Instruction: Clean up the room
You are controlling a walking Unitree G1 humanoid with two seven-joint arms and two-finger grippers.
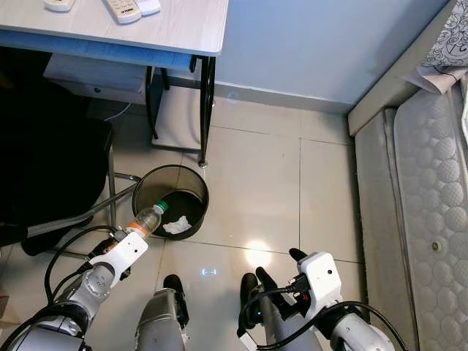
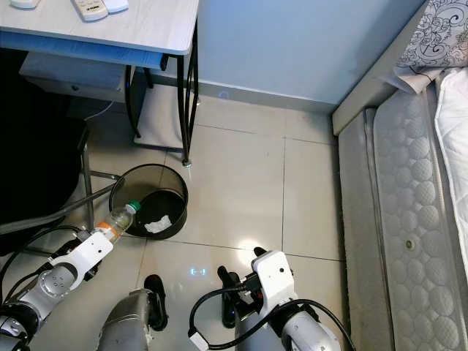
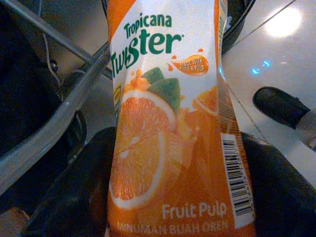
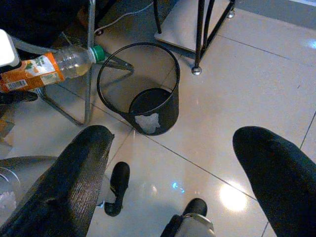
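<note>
Even, bright indoor light. Sharp glare spot on glossy floor tiles [image 1: 257, 251]. Deep shadow under desk [image 1: 183, 29]. Left wrist view soft, close-up bottle [image 3: 173, 123] slightly blurred.

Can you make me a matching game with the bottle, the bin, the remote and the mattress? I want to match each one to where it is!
Things:
1. bottle
2. bin
3. remote
4. mattress

Places:
A. on the desk
B. along the robot's right side
C. held in the left end effector, cap over the bin's rim
D. on the floor by the desk leg, with white paper inside

Pairs: 1-C, 2-D, 3-A, 4-B
</note>
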